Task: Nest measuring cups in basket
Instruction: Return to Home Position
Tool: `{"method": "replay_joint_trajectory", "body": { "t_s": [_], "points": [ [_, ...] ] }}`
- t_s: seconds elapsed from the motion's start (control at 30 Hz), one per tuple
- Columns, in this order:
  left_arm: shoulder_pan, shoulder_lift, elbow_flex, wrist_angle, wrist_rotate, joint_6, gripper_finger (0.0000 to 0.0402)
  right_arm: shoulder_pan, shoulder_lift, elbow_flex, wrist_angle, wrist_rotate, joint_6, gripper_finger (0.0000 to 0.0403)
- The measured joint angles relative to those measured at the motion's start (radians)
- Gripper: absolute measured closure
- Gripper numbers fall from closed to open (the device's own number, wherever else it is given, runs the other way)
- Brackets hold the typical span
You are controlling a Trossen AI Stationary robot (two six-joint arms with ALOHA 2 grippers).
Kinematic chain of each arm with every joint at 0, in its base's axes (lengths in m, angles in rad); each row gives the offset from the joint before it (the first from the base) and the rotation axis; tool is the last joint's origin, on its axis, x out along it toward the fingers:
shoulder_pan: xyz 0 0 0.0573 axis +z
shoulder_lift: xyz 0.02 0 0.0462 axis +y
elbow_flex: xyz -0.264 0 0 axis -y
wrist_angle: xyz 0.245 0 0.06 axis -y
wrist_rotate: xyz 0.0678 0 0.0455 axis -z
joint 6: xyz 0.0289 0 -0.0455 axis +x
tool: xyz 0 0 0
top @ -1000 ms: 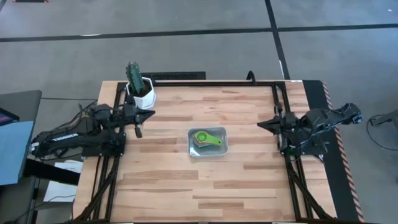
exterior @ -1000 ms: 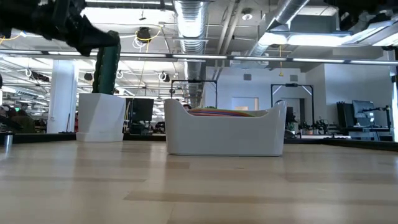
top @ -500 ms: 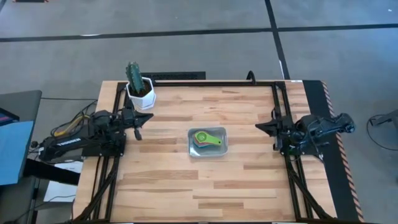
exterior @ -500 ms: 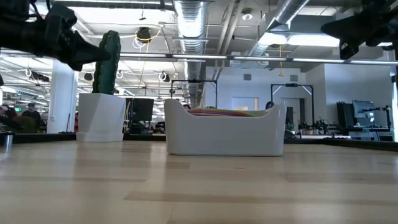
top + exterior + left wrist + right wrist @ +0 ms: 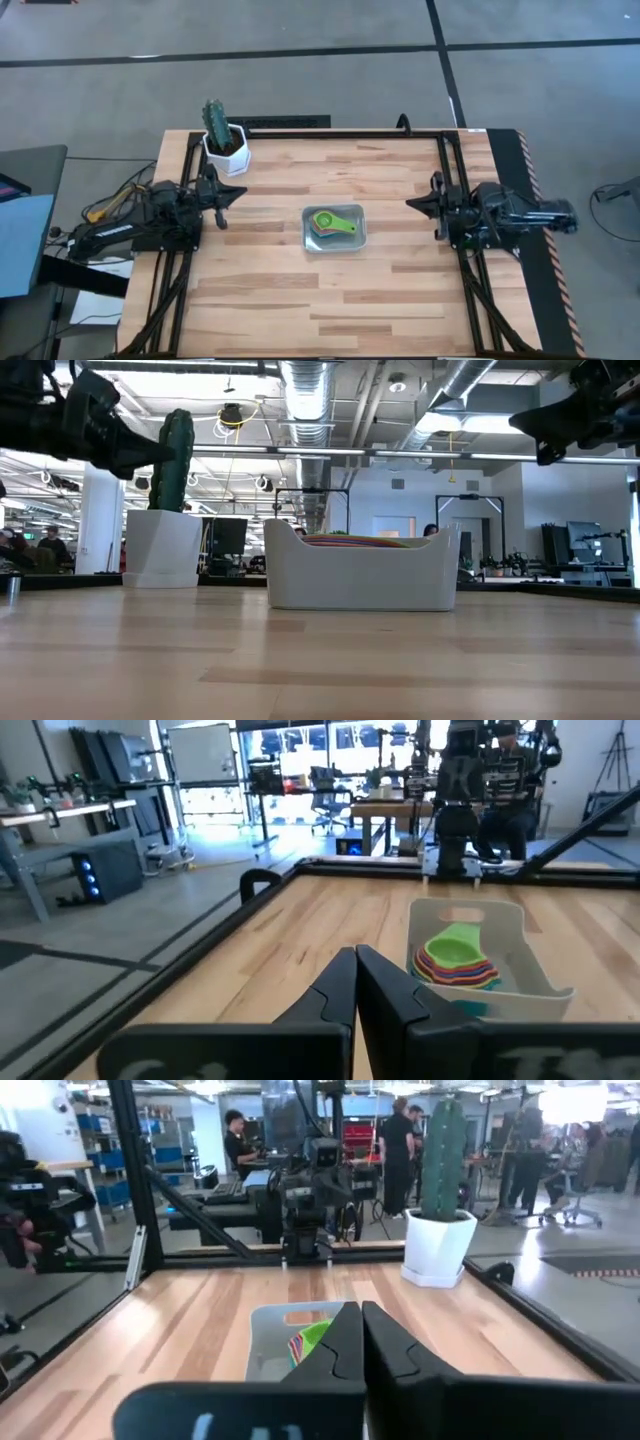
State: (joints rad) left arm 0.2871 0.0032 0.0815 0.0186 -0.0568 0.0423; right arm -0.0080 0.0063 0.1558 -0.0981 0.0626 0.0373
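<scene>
The measuring cups (image 5: 334,224) sit nested in one stack inside the basket (image 5: 312,245) at the table's middle, a green cup on top; their coloured rims (image 5: 455,963) show in the left wrist view, and their edges (image 5: 358,541) peek over the basket wall in the low view. My left gripper (image 5: 234,192) is shut and empty at the table's left edge, pointing level at the basket. My right gripper (image 5: 410,204) is shut and empty at the right edge, likewise level, facing the basket (image 5: 268,1338).
A white hexagonal pot with a green cactus (image 5: 224,142) stands at the far left corner, just behind my left arm. Black frame rails (image 5: 340,133) run along the table's far, left and right edges. People stand in the room beyond the table (image 5: 400,1140).
Both arms have sunk a little. The right gripper still points straight across at the basket. Both grippers stay shut. The cups and basket have not moved.
</scene>
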Motion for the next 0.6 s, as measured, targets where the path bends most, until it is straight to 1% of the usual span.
{"method": "replay_joint_trajectory", "body": {
  "t_s": [0.1,0.17,0.23,0.33,0.43,0.5,0.6],
  "points": [
    [0.0,-0.001,-0.035,0.03,0.01,-0.012,0.0401,-0.047,-0.002,0.0,0.001,-0.055,-0.02,0.0398],
    [0.0,-0.001,-0.067,0.103,0.026,-0.026,0.0401,-0.07,-0.002,0.0,0.001,-0.089,-0.019,0.0395],
    [0.0,-0.002,-0.07,0.143,0.032,-0.026,0.0401,-0.083,-0.004,0.0,0.001,-0.119,-0.014,0.0395],
    [0.0,0.0,-0.069,0.123,0.034,-0.006,0.0401,-0.087,-0.005,-0.027,0.051,-0.13,0.005,0.0398],
    [0.0,-0.002,-0.069,0.116,0.04,-0.004,0.0401,-0.086,-0.004,-0.088,0.144,-0.14,0.066,0.0395],
    [0.0,-0.001,-0.07,0.08,0.054,-0.007,0.0401,-0.079,-0.004,-0.13,0.192,-0.149,0.108,0.0396],
    [0.0,-0.001,-0.07,0.07,0.054,-0.018,0.0401,-0.053,-0.002,-0.147,0.196,-0.151,0.128,0.0398]
  ]
}}
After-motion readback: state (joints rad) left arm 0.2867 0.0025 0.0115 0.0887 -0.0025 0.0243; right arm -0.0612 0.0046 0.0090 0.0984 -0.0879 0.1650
